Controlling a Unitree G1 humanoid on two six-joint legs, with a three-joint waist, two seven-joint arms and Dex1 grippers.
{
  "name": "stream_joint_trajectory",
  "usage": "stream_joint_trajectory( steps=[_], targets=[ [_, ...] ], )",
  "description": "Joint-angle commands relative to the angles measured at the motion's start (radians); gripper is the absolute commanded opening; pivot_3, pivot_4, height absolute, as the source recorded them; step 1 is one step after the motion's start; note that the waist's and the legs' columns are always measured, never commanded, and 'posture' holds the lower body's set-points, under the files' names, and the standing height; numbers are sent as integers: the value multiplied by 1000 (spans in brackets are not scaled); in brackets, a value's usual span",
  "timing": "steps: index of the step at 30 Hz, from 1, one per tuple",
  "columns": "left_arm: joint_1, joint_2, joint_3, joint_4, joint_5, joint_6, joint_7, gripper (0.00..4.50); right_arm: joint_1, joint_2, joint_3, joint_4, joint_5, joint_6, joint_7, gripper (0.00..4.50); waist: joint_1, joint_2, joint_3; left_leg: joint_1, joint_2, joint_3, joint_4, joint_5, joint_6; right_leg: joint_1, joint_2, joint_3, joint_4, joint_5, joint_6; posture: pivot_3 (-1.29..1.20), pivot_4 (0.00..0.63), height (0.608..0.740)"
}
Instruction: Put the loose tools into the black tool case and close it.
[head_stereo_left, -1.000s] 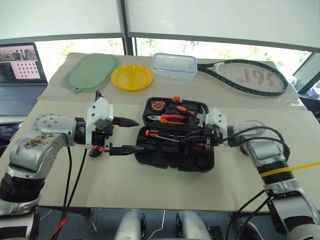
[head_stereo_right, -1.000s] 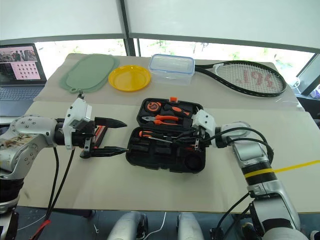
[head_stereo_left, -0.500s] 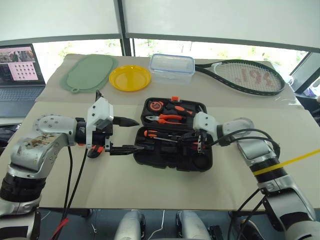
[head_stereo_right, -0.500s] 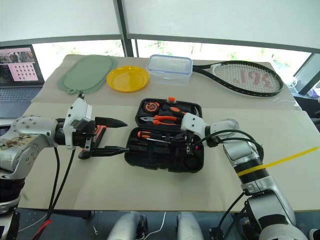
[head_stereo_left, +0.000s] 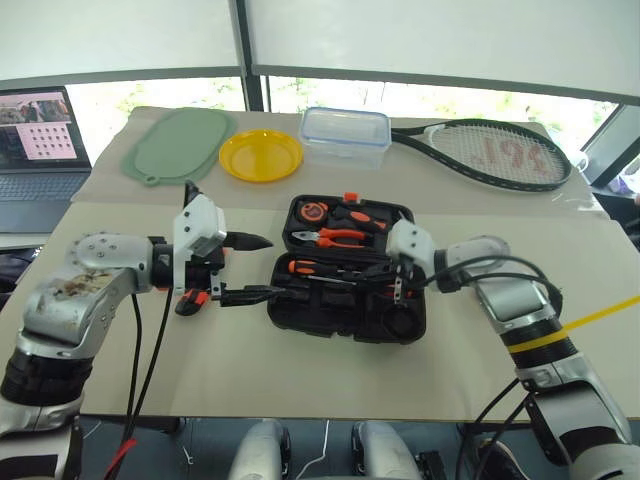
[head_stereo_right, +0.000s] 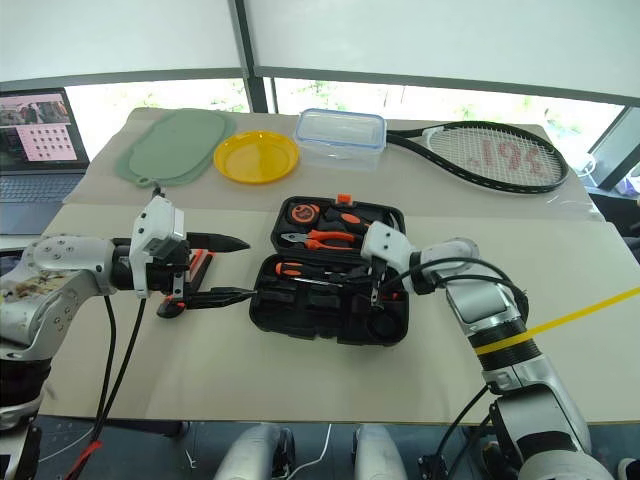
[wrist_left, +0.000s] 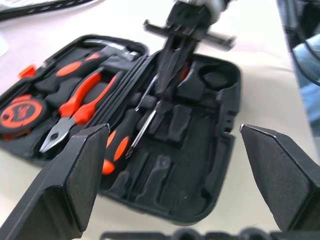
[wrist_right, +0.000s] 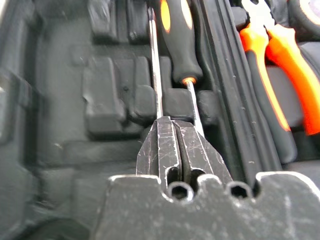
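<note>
The black tool case (head_stereo_left: 330, 318) lies open mid-table. Its far half holds orange pliers (head_stereo_left: 340, 237) and a tape measure (head_stereo_left: 316, 211). Two screwdrivers (wrist_right: 175, 35) lie in its near half. My right gripper (head_stereo_left: 396, 290) hangs just above that near half. Its fingers (wrist_right: 165, 145) are pressed together over the thin shafts, with nothing seen between them. My left gripper (head_stereo_left: 274, 266) stands wide open at the case's left edge, empty. Under it a small orange-and-black loose tool (head_stereo_right: 198, 264) lies on the table.
Along the far edge are a green mat (head_stereo_left: 180, 145), a yellow plate (head_stereo_left: 261, 155), a clear blue-rimmed box (head_stereo_left: 346, 135) and a tennis racket (head_stereo_left: 490, 155). A laptop (head_stereo_left: 40, 130) sits at the far left. A yellow strip (head_stereo_left: 585, 322) crosses beside my right arm.
My right gripper slid from the case's right edge to over its near half, then rose a little. The left gripper has hardly moved.
</note>
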Motion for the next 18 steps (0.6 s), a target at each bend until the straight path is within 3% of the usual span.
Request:
stream_joint_trajectory(
  steps=[1,7,10,14,18],
  targets=[
    [159,21,195,-58,21,54,136,4500,-27,-68,-177,-202,235,178,36,1553,-1,1,0,0,1,0,0,0,0,0,0,0,0,0,0,0,150,738],
    [520,-13,499,-137,66,104,244,4500,36,-148,-269,-391,435,302,33,3592,0,0,1,1,3,-1,-2,-2,-1,0,-2,-2,-2,-1,-2,0,150,738],
    [594,-61,605,-144,49,171,324,4500,101,-189,-285,-458,487,312,39,4469,11,0,1,1,2,-1,-2,-2,-1,1,-5,-4,-2,-1,-2,0,150,738],
    [581,-74,627,-172,-2,284,385,4500,152,-215,-287,-502,518,302,15,4469,25,0,1,1,1,-2,-1,-2,-1,1,-7,-5,-2,-1,-3,0,150,738],
    [402,0,557,-97,-25,422,451,4500,151,-209,-281,-509,524,286,-25,4469,30,-2,0,1,1,-3,-1,-2,-2,1,-7,-6,-1,-1,-3,0,150,738]
  ],
)
